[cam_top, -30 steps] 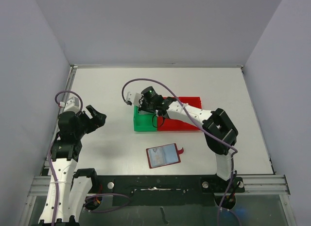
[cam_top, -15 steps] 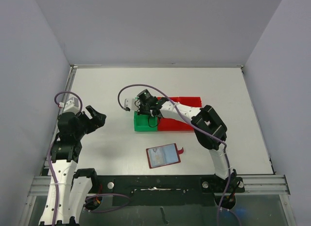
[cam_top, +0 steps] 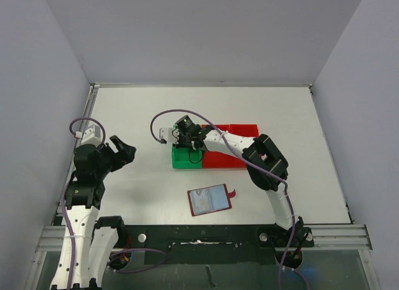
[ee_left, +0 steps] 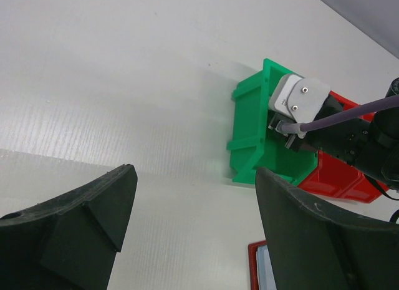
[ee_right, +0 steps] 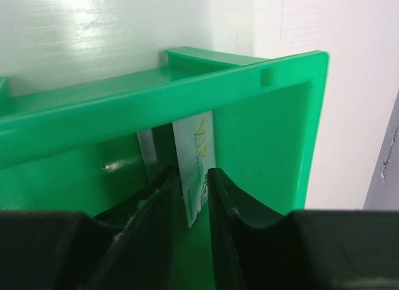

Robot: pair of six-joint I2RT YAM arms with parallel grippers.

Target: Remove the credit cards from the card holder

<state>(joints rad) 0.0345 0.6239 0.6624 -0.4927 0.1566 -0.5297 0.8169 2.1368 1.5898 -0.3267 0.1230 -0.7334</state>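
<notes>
Depositing, seemingly: credit card (ee_right: 199, 143) released by the right gripper (ee_right: 192, 178) inside the green bin (ee_right: 268, 146) at 12 o'clock of the open card holder (cam_top: 209, 199), left gripper (ee_left: 194, 178) agape at 9 o'clock; next, lifting clear.

A bright green bin (cam_top: 185, 158) sits at centre frame in the top view, with a red bin (cam_top: 234, 154) to its right. At lower centre, the card holder (cam_top: 209, 199) is dark red around pale blue-grey pockets. The table (ee_left: 124, 65) is white and finely ribbed. The credit card (ee_right: 198, 156) is pale grey-white with gold lettering. The right gripper (ee_right: 193, 178) and left gripper (ee_left: 194, 178) are black, and the cable (ee_left: 355, 110) is purple.
</notes>
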